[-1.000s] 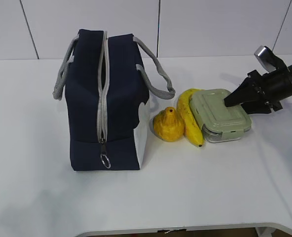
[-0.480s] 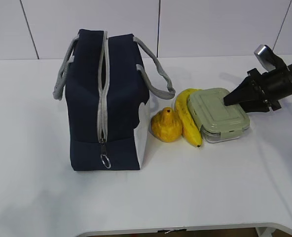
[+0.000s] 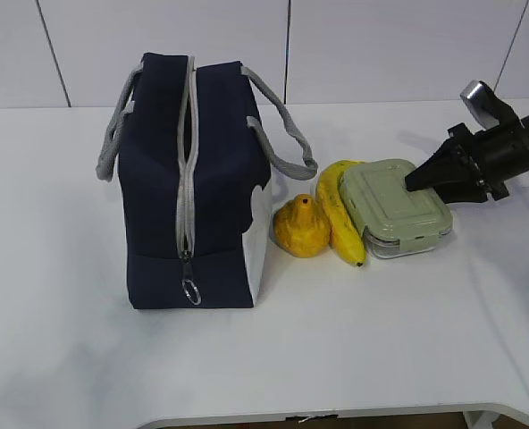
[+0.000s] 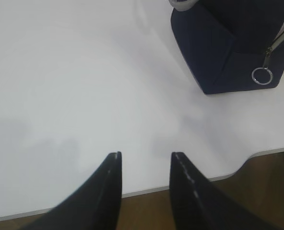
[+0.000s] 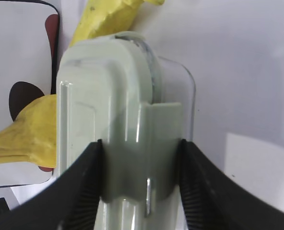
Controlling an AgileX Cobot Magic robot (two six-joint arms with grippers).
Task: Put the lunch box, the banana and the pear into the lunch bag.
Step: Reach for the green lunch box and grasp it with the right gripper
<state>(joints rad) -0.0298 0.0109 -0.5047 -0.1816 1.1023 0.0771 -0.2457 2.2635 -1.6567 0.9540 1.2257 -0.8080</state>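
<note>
The navy lunch bag (image 3: pixel 193 179) stands at the left with its top zipper partly open. The yellow-orange pear (image 3: pixel 303 228) sits beside the bag's white panel. The banana (image 3: pixel 340 214) lies between the pear and the lunch box (image 3: pixel 394 207), touching the box. My right gripper (image 3: pixel 418 181) reaches in from the right and is shut on the box's near edge. In the right wrist view its fingers (image 5: pixel 141 143) clamp the sage-green lid (image 5: pixel 108 110) at the latch. My left gripper (image 4: pixel 144 160) is open and empty over the table's front edge, not seen in the exterior view.
The bag's ring pull (image 4: pixel 260 75) hangs at its lower front corner, to the upper right of the left gripper. The white table (image 3: pixel 354 340) ends close below the left gripper's fingers. A grey handle (image 3: pixel 287 161) droops toward the fruit.
The lunch box shifted slightly left and the right gripper closed further between the earliest frame and half a second ago. Since then nothing has moved.
</note>
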